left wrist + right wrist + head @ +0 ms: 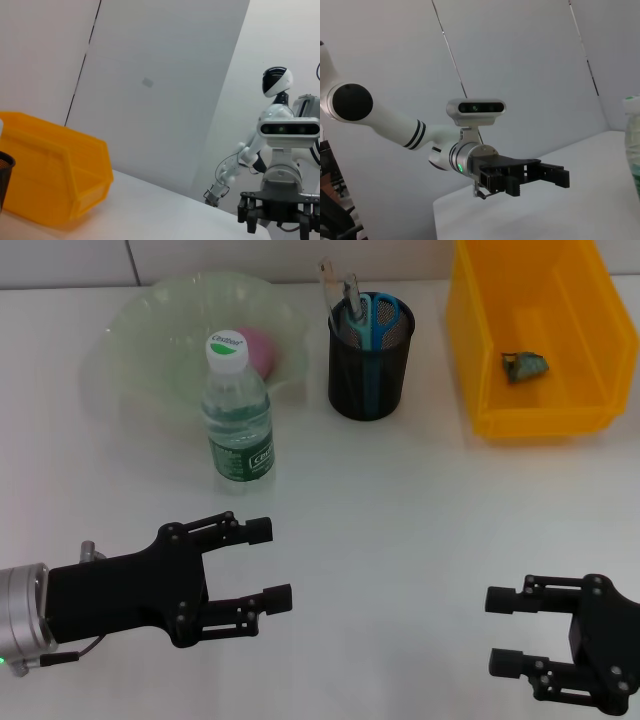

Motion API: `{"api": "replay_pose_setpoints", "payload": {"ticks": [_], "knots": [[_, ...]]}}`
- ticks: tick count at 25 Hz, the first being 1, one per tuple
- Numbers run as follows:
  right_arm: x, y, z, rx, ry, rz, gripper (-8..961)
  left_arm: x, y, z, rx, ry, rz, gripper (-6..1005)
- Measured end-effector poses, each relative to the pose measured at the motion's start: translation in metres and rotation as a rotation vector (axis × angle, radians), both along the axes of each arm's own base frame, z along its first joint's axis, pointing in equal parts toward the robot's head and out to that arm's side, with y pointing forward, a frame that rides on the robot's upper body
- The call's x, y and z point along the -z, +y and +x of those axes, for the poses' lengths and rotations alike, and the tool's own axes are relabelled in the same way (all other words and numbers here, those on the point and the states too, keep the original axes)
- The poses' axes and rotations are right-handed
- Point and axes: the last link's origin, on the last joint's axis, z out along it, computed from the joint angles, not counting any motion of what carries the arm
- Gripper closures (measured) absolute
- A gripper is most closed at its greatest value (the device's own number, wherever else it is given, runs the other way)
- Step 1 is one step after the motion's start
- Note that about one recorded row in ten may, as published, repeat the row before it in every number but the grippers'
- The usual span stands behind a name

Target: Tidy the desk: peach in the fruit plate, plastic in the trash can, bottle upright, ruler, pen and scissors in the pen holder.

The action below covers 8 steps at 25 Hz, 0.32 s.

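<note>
In the head view, the left gripper [262, 565] sits at the lower left of the frame, its fingers spread apart and holding nothing. Above it, at upper left, the translucent green fruit plate [135, 335] holds the pink peach [262, 350], partly hidden behind the bottle cap. The bottle [237, 415] stands upright just in front of the plate, green label facing out. To the right of centre, near the top, the black mesh pen holder [370, 370] contains the scissors [380, 320] with blue handles and the ruler [332, 285] leaning out of it; a grey stick beside them is probably the pen, though I cannot be sure. At the upper right the yellow bin [480, 390] serving as the trash can has a crumpled scrap of plastic [525, 366] lying on its floor. At the lower right the right gripper [505, 632] hangs with fingers apart, empty.

By my reading, every item is in its place and nothing appears left to do
</note>
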Motion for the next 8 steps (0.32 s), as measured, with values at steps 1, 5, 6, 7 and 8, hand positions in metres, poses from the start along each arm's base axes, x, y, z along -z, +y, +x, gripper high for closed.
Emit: {"api": "replay_pose_setpoints", "payload": {"ticks": [1,5,6,7,8], "knots": [[0.0002,0.0000,-0.0001,0.000,0.000,-0.001,367,-0.0001,0.0001,0.0002,-0.001,-0.001,-0.002,186],[0.0009,0.0002,-0.0009,-0.002,0.002,-0.002,367,-0.0006,0.0005,0.0005,0.000,0.000,-0.004,186],[0.0009,0.0003,-0.0010,-0.003,0.002,-0.002,367,-0.0008,0.0007,0.0010,0.002,0.000,-0.005,186],[0.0009,0.0002,-0.0010,-0.003,0.002,-0.002,367,-0.0008,0.0007,0.0010,0.002,0.000,-0.005,186],[0.0009,0.0002,-0.0010,-0.003,0.002,-0.003,367,-0.0008,0.0011,0.0016,0.006,-0.001,-0.006,186]]}}
